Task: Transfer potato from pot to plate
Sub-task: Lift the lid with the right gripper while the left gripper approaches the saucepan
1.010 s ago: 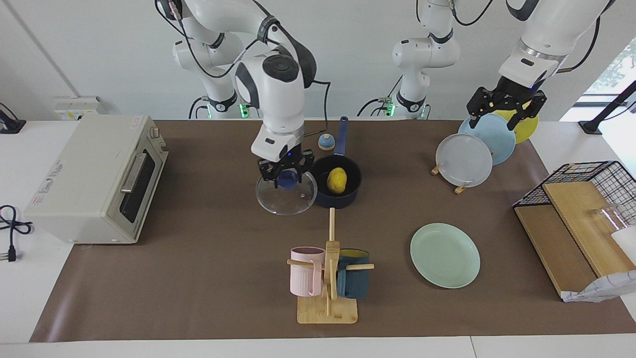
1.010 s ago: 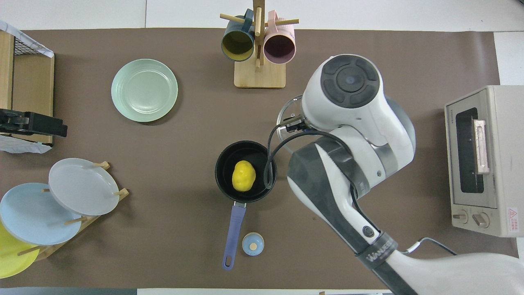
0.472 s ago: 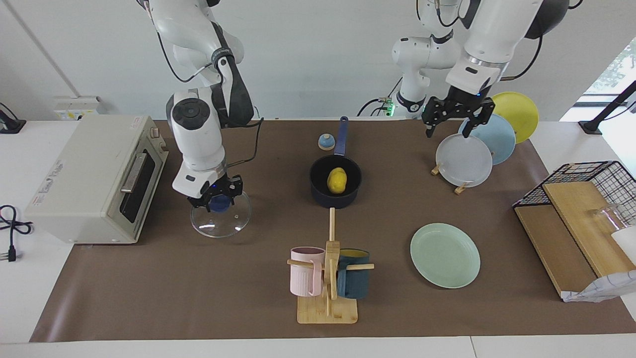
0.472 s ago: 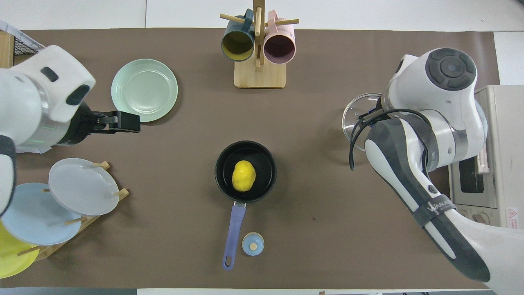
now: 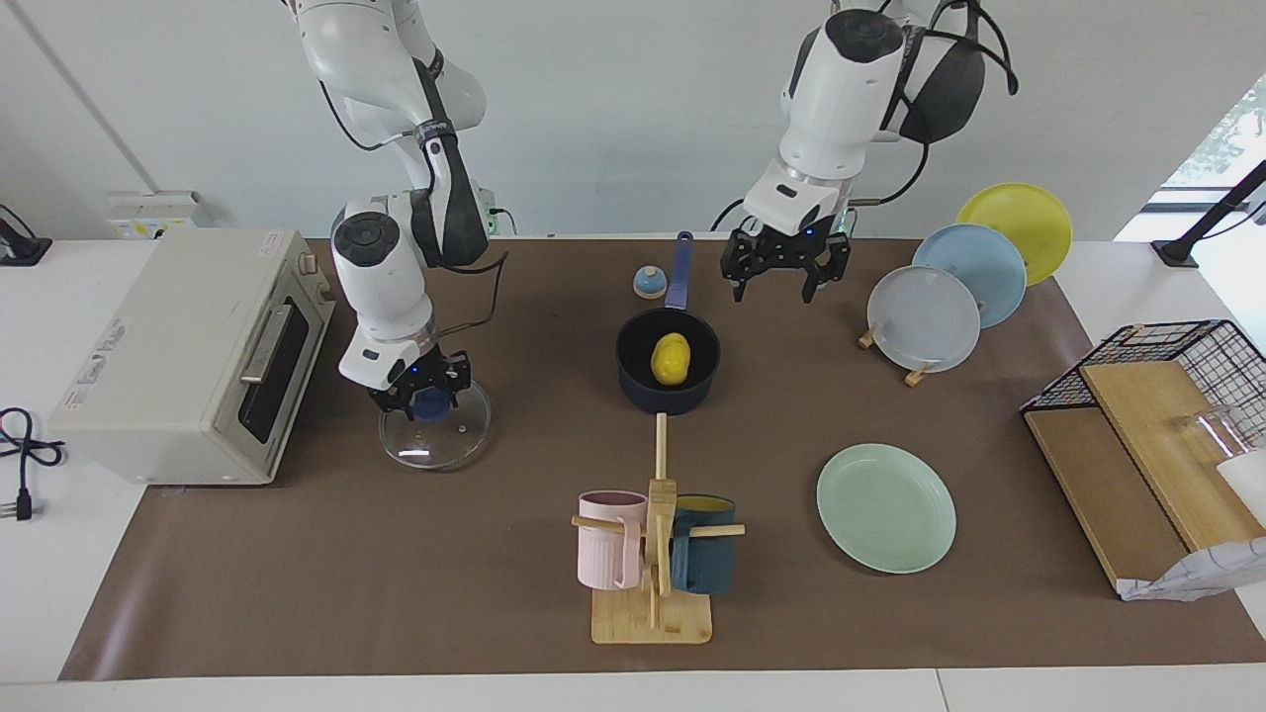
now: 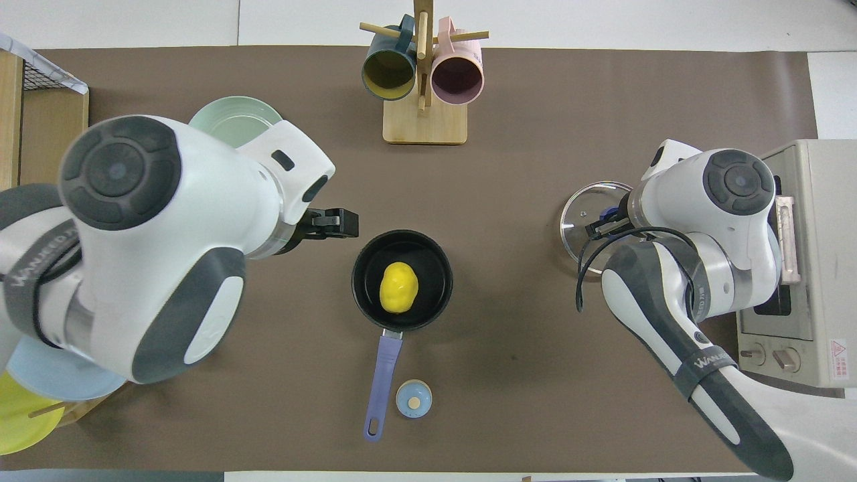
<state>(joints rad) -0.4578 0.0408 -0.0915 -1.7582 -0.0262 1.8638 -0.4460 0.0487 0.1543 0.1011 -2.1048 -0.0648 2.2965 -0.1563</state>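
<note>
The potato (image 6: pixel 398 287) is found lying inside the pot (image 6: pixel 367 262), on its black bottom, with its long axis running roughly from the robots' side toward the mug rack, tilted slightly. It is seen as a small, lumpy, bright yellow oval with a smooth sheen. The pot is a dark navy saucepan, uncovered, and its long blue handle (image 6: pixel 381 384) is pointed toward the robots, with a small blue knob-like object (image 6: pixel 413 399) set just beside the handle.

The left gripper (image 5: pixel 785 265) is held in the air over bare table beside the pot, toward the left arm's end, with its fingers spread wide and nothing between them. The right gripper (image 5: pixel 419 392) is lowered onto the glass lid (image 5: pixel 433 439), which is held just above the table in front of the toaster oven (image 5: pixel 188 354); its fingertips are pinched on the lid's blue knob.

The mint-green plate (image 5: pixel 885 506) is set flat and bare on the table, farther from the robots than the pot and toward the left arm's end.
</note>
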